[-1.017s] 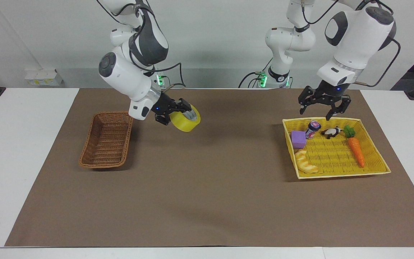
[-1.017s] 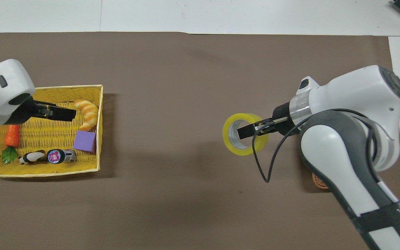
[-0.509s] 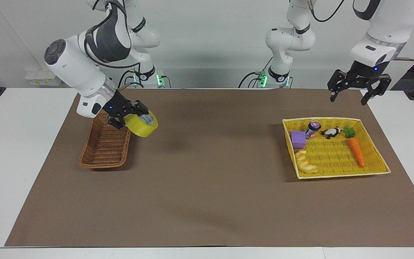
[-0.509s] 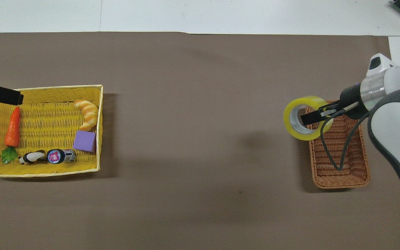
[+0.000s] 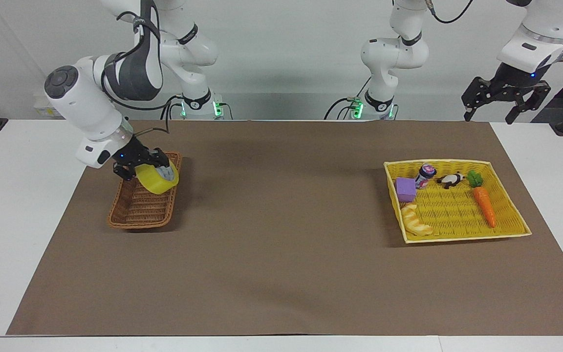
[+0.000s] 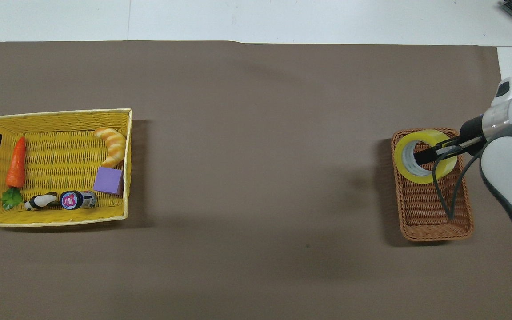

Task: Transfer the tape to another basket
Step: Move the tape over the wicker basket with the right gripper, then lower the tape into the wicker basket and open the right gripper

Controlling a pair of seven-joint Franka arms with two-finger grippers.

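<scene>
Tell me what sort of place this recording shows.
Most likely a robotics lab or data-collection bench. Two white arms are mounted at a white table covered by a brown mat, and the props are staged: toy food in a yellow tray and a wicker basket. The wall is bare.

The right gripper (image 5: pixel 140 171) is clamped on the wide roll of translucent yellow packing tape (image 5: pixel 157 179), holding it tilted over the end of the narrow brown woven wicker basket (image 5: pixel 140 210) nearer to the robots, at the right arm's end of the counter (image 5: pixel 281 264). The left gripper (image 5: pixel 505 100) hangs high with its fingers (image 5: pixel 512 117) spread, above the counter's edge at the left arm's end. Below it, the flat yellow plastic mesh tray (image 5: pixel 462 237) holds an orange toy carrot (image 5: pixel 485 206), a purple cube (image 5: pixel 405 189) and a toy croissant (image 5: pixel 415 221).
</scene>
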